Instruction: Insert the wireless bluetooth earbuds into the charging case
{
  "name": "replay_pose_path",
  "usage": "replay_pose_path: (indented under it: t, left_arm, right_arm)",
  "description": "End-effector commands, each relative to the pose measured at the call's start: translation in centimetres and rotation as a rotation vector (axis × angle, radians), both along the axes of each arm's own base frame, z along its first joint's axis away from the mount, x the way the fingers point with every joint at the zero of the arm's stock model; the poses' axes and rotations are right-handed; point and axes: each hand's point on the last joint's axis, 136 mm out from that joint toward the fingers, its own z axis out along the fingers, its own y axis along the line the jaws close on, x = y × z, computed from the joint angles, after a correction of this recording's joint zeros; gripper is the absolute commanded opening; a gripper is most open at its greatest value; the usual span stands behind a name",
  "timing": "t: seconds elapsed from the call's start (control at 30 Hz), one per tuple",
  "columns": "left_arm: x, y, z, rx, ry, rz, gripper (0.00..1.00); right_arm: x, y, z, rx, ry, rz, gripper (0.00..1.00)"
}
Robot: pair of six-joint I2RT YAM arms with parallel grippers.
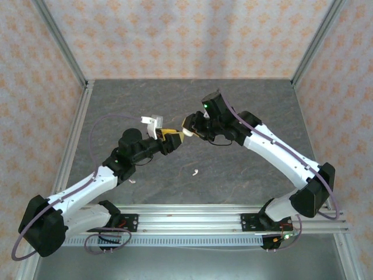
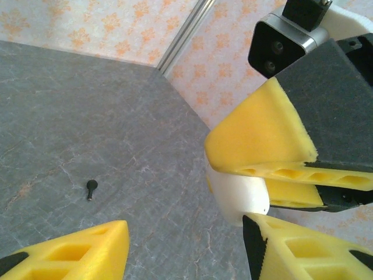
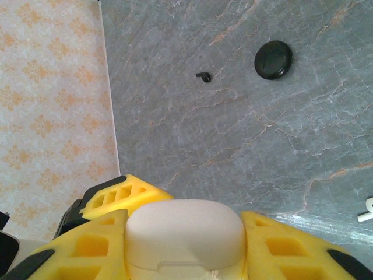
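Observation:
My right gripper (image 3: 185,220) is shut on a white charging case (image 3: 185,233), holding it above the table (image 1: 245,105). In the left wrist view the case (image 2: 240,197) sits between the right arm's yellow fingers (image 2: 262,134). My left gripper (image 2: 186,233) stands open just below and beside it, its right fingertip (image 2: 256,233) at the case's lower edge. In the top view both grippers meet mid-table, left (image 1: 172,137) and right (image 1: 187,126). A black earbud (image 3: 203,76) and a white earbud (image 1: 196,172) lie loose on the table.
A round black case (image 3: 273,59) lies shut on the grey table near the black earbud (image 2: 91,188). The white earbud (image 3: 366,213) lies at the right edge of the right wrist view. Patterned walls with metal posts (image 1: 76,64) enclose the table.

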Motion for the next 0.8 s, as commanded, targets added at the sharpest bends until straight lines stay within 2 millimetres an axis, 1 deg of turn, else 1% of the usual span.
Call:
replay_pose_path:
  t: [0.0, 0.2, 0.3, 0.5, 0.77]
  left_arm:
    - [-1.1, -1.2, 2.8, -0.046, -0.089, -0.07, 0.55]
    - [-1.7, -1.9, 3.2, -0.033, -0.094, -0.108, 0.55]
    - [-1.7, -2.4, 3.5, -0.033, -0.1, -0.121, 0.55]
    - [-1.0, -3.6, 4.1, -0.045, -0.094, -0.134, 0.5]
    - [0.2, -3.9, 3.1, -0.038, -0.054, -0.105, 0.42]
  right_arm:
    - [-0.2, 0.0, 1.2, 0.058, 0.002, -0.001, 0.37]
    - [-0.1, -0.8, 1.2, 0.064, 0.007, -0.021, 0.37]
    - [-0.1, -0.8, 1.2, 0.072, 0.009, -0.017, 0.37]
    - [-0.3, -0.3, 0.7, 0.094, 0.028, -0.008, 0.37]
    - [-0.3, -0.1, 1.1, 0.111, 0.028, -0.001, 0.37]
